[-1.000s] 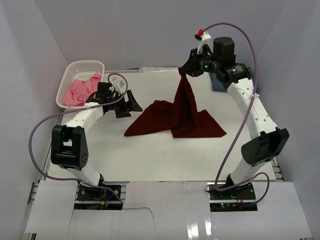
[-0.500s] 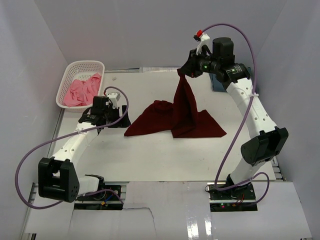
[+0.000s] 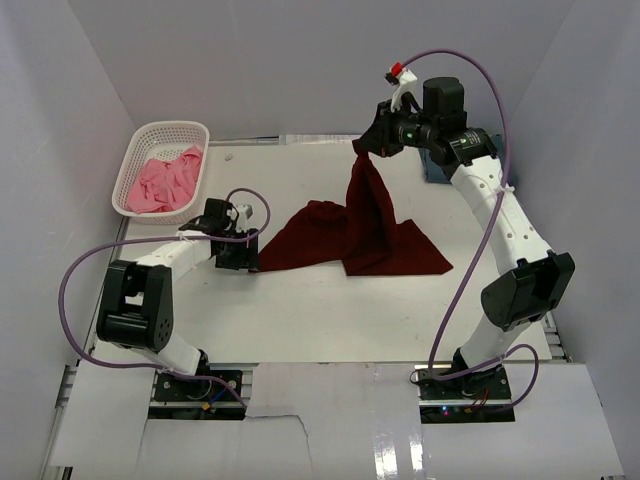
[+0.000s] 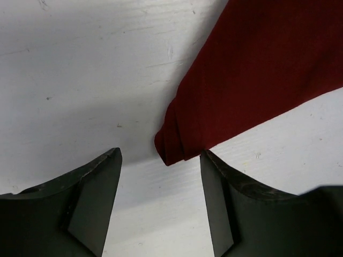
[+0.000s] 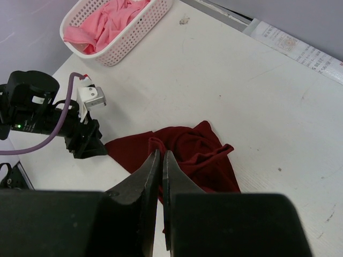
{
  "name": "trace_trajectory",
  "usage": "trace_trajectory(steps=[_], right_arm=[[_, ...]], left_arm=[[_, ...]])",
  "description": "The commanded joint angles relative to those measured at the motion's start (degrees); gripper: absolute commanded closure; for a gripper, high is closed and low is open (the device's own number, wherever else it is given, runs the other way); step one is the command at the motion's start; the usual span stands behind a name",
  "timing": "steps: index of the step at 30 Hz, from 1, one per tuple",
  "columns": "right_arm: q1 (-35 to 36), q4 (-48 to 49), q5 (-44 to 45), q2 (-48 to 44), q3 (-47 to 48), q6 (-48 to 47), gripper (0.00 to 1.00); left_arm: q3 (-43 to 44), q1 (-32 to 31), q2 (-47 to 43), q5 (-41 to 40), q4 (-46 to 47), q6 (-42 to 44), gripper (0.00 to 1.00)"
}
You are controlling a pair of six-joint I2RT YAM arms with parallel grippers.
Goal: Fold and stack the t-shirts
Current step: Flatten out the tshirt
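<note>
Maroon t-shirt [image 3: 350,235]: mid-table [image 3: 300,310], one edge lifted, the rest rumpled.
Right end effector [image 3: 368,148]: clamped on the raised edge.
Left end effector [image 4: 161,156]: jaws apart, straddling the shirt's left corner.
Pink t-shirt [image 3: 163,182]: in basket [image 3: 172,130], far left.

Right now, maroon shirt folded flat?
No: maroon shirt hangs from the right gripper at one end, rest rumpled on the table.

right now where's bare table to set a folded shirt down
Free: the near strip of table between the maroon shirt and the near edge, and the far patch between the basket and the right hand. Crowded: the middle, where the shirt spreads, with the left hand at its corner.
</note>
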Motion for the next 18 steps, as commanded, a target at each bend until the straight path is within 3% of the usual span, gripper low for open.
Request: trace_trajectory(steps=[1,4,9,12,15,18], right_arm=[[-0.1,2.7,-1.0,-2.2,-0.5,0.2,0.92],[-0.2,3.1,-1.4,-2.2,-1.2,0.5,0.92],[-0.2,4.1,-1.6,-2.6,-2.7,0.9,0.92],[-0.2,4.1,-1.2,-2.6,-2.9,0.9,0.92],[-0.2,3.9,-1.1,-3.0,-3.0,0.9,0.92],[-0.2,3.8,-0.9,-3.2,-3.0,0.9,0.92]], left_arm=[[2.8,-0.3,-0.4,2.0,0.7,0.6,0.29],[3.0,-0.3,0.0,3.3,0.8,0.5,0.35],[4.4,-0.3,3.9,6.4,-0.5,-0.5,0.72],[6.7,-0.4,8.4,10.1,-2.5,-1.1,0.82],[8.0,-0.3,10.9,13.8,-4.0,-1.5,0.83],[8.1,-0.3,10.7,11.2,-4.7,-1.8,0.65]])
